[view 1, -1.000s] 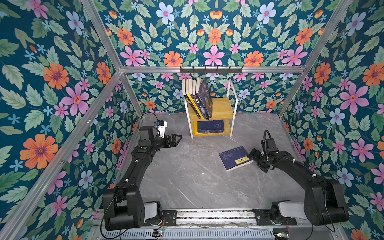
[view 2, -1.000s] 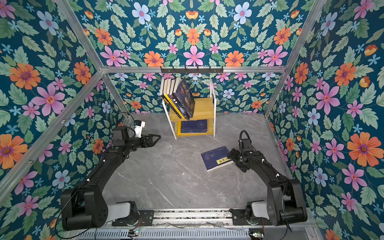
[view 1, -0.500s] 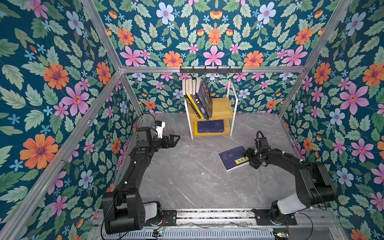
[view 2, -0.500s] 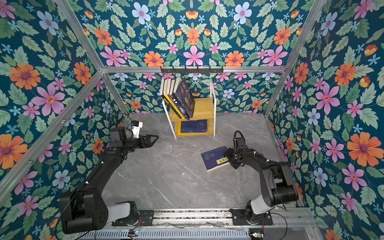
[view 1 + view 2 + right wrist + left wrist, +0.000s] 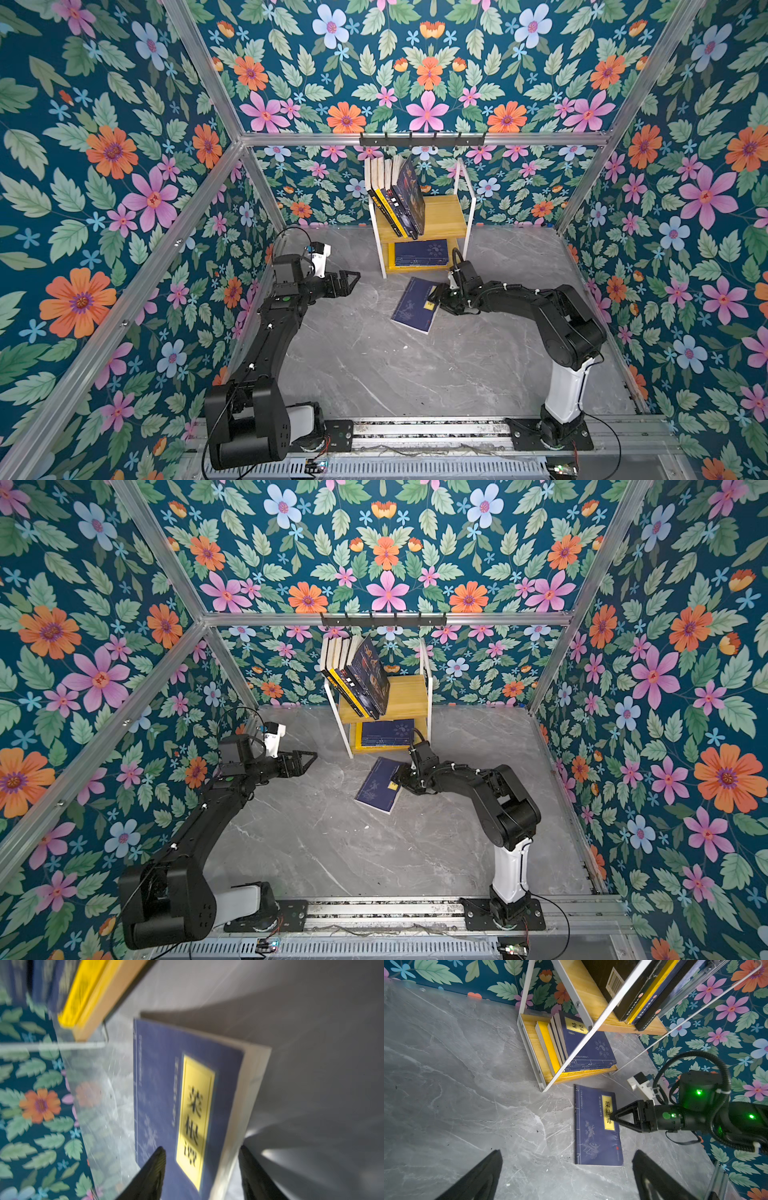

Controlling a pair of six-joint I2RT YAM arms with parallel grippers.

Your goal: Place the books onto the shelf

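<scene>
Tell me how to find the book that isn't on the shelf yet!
Find the small wooden shelf with the white frame at the flowery back wall. On the grey floor just in front lies one navy book with a yellow label, at the right hand's tips. Every other book sits on the shelf; this one alone is off it.

On the upper board of the shelf [image 5: 442,214] a row of books [image 5: 400,195] leaned at its left end, and a stack of books [image 5: 420,252] lay flat on its lower board. Before the shelf a loose book [image 5: 409,309] lay on the desk [image 5: 374,365], near its foot. The right hand [image 5: 433,297] was at that book's right edge; the left hand [image 5: 355,281] hung left of the shelf, well apart.
</scene>
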